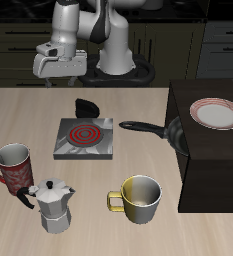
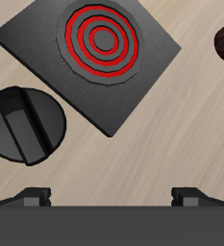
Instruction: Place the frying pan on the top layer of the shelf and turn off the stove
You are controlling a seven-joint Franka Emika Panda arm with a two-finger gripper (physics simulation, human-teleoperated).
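While the pincer [image 1: 58, 76] hangs wide open and empty above the pale wooden bench [image 1: 88, 235], the round black frying pan [image 1: 171, 131] leans against the boxy dark shelf [image 1: 210, 170], beside the square grey stove [image 1: 84, 138] with its red spiral coil.

Plate [image 1: 216, 113] atop shelf [image 1: 210, 170]

Grey stove [image 1: 85, 138] with red spiral coil [image 2: 106, 40] and black knob [image 2: 26, 124]. Black frying pan [image 1: 166, 129]. Dark brown-black shelf [image 1: 210, 170]. White plate [image 1: 216, 114], red-rimmed. Red patterned mug [image 1: 13, 166]; yellow-and-white mug [image 1: 140, 198]. Silver moka pot [image 1: 54, 207]. Pale wood-grain table [image 1: 98, 225].
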